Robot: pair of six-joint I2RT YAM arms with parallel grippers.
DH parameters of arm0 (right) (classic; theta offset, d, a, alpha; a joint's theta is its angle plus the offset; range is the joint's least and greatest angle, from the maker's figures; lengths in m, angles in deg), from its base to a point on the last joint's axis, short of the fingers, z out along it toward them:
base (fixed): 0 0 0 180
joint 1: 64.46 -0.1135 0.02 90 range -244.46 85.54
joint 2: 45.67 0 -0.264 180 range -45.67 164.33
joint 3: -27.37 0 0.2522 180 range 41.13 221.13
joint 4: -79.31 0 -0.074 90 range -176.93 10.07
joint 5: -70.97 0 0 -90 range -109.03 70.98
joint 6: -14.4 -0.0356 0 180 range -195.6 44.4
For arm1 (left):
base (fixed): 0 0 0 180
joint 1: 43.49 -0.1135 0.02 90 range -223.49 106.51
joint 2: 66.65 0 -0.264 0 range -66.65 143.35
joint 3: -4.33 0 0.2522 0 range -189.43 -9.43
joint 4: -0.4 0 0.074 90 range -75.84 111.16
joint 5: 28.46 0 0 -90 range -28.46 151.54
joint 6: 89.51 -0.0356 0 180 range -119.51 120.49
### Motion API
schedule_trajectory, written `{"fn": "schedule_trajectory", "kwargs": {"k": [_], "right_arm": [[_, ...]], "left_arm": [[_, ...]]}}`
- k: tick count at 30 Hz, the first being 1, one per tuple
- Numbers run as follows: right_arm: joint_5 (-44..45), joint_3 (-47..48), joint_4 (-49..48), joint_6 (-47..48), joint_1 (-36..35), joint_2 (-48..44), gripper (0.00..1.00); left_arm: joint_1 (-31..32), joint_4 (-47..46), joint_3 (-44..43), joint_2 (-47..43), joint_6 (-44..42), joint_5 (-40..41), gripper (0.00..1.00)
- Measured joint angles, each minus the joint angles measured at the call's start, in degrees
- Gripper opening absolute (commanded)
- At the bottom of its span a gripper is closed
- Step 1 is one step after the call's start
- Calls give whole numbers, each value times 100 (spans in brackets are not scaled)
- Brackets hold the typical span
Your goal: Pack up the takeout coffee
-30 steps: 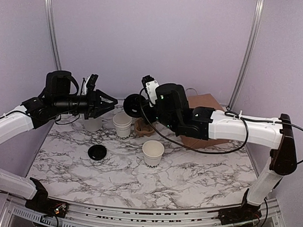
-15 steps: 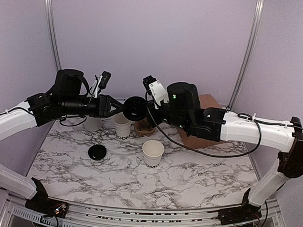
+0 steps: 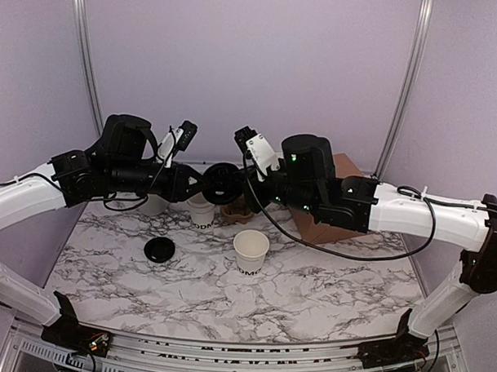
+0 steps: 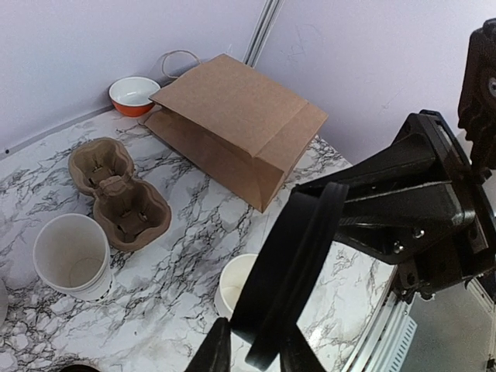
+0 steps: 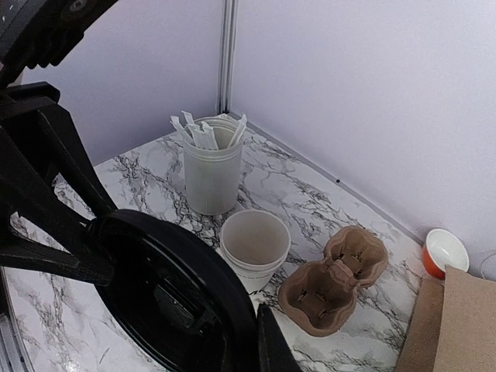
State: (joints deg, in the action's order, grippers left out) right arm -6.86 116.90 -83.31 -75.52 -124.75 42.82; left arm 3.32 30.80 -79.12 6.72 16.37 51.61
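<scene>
A black lid (image 3: 223, 179) hangs upright in the air above the back of the table. My right gripper (image 3: 235, 183) is shut on its right side, and in the right wrist view the lid (image 5: 167, 298) fills the lower left. My left gripper (image 3: 201, 183) meets it from the left, its fingers closing on the lid's rim (image 4: 267, 337). Below stand two open white paper coffee cups with dark lettering, one at the back (image 3: 202, 210) and one nearer the front (image 3: 250, 250). A second black lid (image 3: 159, 249) lies flat on the table at the left.
A brown pulp cup tray (image 3: 234, 207) sits beside the back cup. Behind the right arm lies a brown paper bag (image 4: 232, 124), with an orange bowl (image 4: 133, 93) beyond it. A white canister of sticks (image 5: 211, 170) stands at the back left.
My left arm has reached right to the lid held by the right gripper, and its jaws have narrowed around the rim. The right arm has shifted slightly right.
</scene>
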Motion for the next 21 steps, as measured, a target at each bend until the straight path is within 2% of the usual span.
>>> {"fn": "schedule_trajectory", "kwargs": {"k": [8, 11, 15, 21], "right_arm": [[-35, -20, 122, 13, 20, -2, 17], [-85, -20, 118, -11, 20, -7, 27], [-164, -20, 122, -74, 17, -7, 43], [-190, -116, 225, -271, 20, -144, 70]], "left_arm": [[229, 136, -11, 96, -289, 588, 5], [365, 157, -13, 125, -358, 811, 0], [592, 105, -11, 179, -391, 1156, 0], [863, -227, 83, 278, -398, 2197, 0]]}}
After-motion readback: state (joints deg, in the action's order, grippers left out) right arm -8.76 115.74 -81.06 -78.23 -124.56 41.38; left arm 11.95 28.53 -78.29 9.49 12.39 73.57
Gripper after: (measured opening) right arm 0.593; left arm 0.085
